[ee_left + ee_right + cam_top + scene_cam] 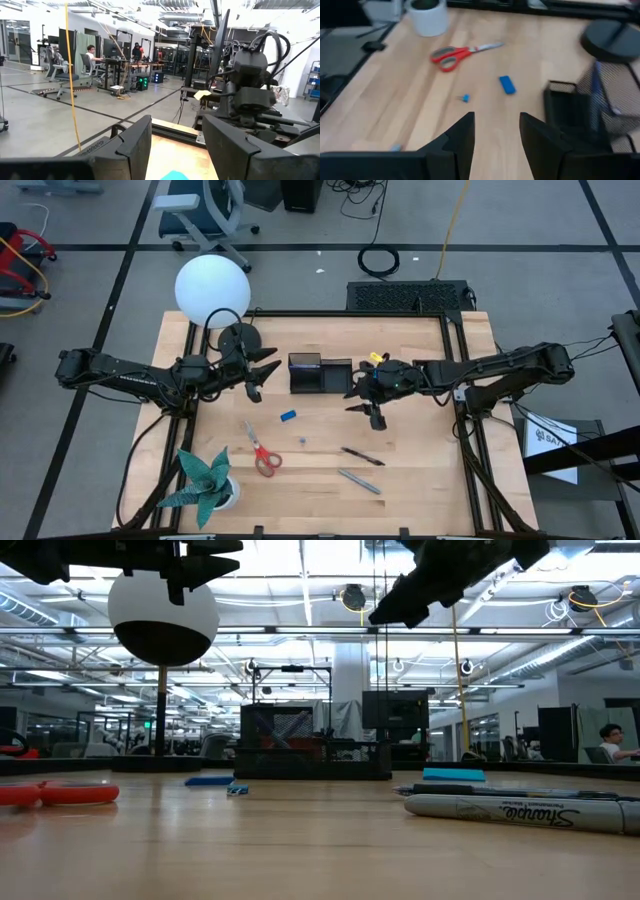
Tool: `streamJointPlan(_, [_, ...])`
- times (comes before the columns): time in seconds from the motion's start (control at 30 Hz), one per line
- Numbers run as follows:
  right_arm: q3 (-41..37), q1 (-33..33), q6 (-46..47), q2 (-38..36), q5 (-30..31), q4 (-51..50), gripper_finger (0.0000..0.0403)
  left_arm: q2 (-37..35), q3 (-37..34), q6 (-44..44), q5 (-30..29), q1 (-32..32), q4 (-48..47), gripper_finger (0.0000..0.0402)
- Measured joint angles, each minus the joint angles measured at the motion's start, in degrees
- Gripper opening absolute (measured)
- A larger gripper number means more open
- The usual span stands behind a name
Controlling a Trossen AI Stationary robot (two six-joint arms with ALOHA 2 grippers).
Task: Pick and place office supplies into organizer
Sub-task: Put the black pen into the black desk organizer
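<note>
One black mesh organizer (320, 374) stands mid-table, toward the far side; what lies in it cannot be told. Nearer lie one pair of red-handled scissors (263, 455), one blue eraser (288, 416), one tiny blue clip (465, 98) and two pens: a dark one (361, 456) and a grey marker (358, 481). The wooden table (420, 470) stands in an open workshop. The left end effector (262, 374) hovers left of the organizer, the right end effector (366, 401) right of it, both parted and empty.
</note>
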Motion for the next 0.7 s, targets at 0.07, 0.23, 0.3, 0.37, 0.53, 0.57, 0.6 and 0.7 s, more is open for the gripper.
streamJointPlan(0.07, [0.0,0.0,2.0,0.0,1.7,-0.7,0.0144,0.0,0.0,0.0,0.0,0.0,0.0,0.0184])
streamJointPlan(0.23, [0.0,0.0,7.0,0.0,4.8,-4.4,0.0143,0.0,0.0,0.0,0.0,0.0,0.0,0.0184])
streamJointPlan(0.3, [0.0,0.0,8.2,0.0,6.0,-7.0,0.0144,0.0,0.0,0.0,0.0,0.0,0.0,0.0184])
streamJointPlan(0.37, [0.0,0.0,9.7,0.0,7.1,-10.1,0.0144,0.0,0.0,0.0,0.0,0.0,0.0,0.0184])
streamJointPlan(0.53, [0.0,0.8,16.7,0.0,7.6,-19.9,0.0145,0.0,0.0,0.0,0.0,0.0,0.0,0.0184])
streamJointPlan(0.57, [0.0,1.4,18.0,0.4,7.6,-21.5,0.0145,0.0,0.0,0.0,0.0,0.0,0.0,0.0184])
streamJointPlan(0.6, [0.0,2.0,19.1,1.0,7.4,-22.6,0.0145,0.0,0.0,0.0,0.0,0.0,0.0,0.0184])
streamJointPlan(0.7, [-0.1,4.2,21.5,3.3,7.2,-24.6,0.0145,0.0,0.0,0.0,0.0,0.0,0.0,0.0184])
